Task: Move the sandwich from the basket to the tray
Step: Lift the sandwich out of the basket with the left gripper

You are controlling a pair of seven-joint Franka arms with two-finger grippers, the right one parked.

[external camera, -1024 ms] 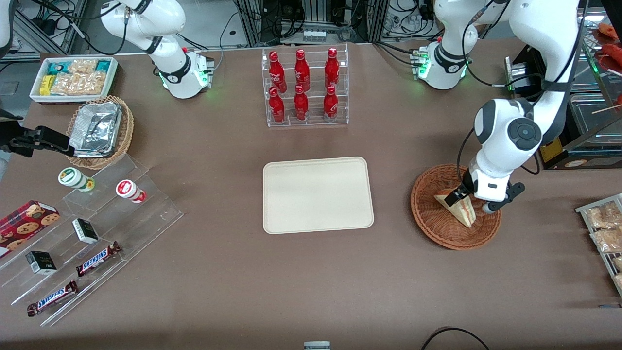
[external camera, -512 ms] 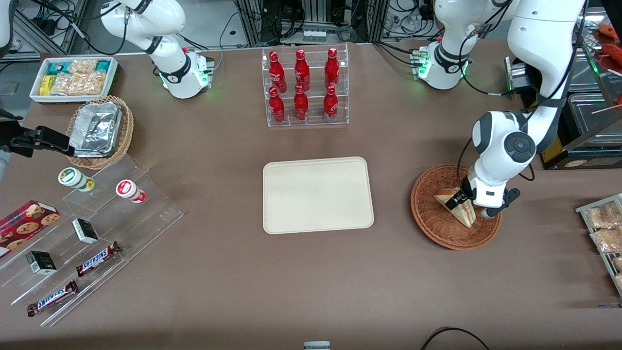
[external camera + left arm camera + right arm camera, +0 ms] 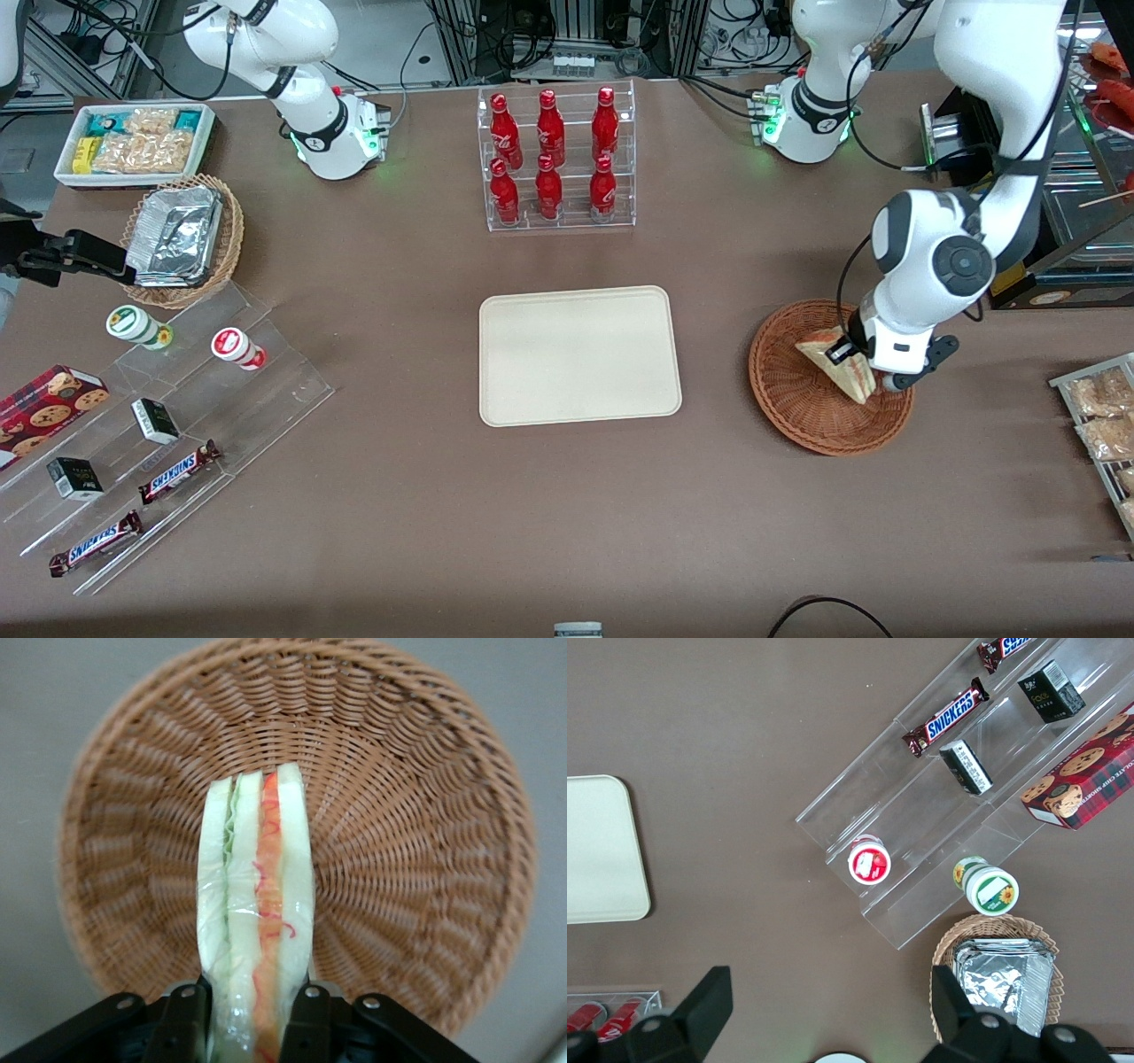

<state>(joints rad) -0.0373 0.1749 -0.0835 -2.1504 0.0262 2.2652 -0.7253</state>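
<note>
The sandwich [image 3: 834,365] [image 3: 257,904], a wrapped white-bread wedge with a red-orange filling stripe, is in the reddish-brown wicker basket [image 3: 797,399] [image 3: 416,815]. My left gripper [image 3: 858,368] [image 3: 252,1023] is shut on it, one black finger pressed on each bread face at the wedge's wide end. The wedge's tip points down over the basket's plain inside. The cream tray [image 3: 579,354] lies flat at the table's middle, beside the basket toward the parked arm's end, with nothing on it.
A clear rack of red bottles [image 3: 556,159] stands farther from the front camera than the tray. Bagged snacks [image 3: 1099,416] lie at the working arm's end. A stepped acrylic stand with candy bars [image 3: 159,425], a foil-tray basket [image 3: 182,239] and a white snack bin [image 3: 135,142] occupy the parked arm's end.
The gripper has come down slightly and closed on the sandwich; the wedge now sits slightly farther from the front camera than before.
</note>
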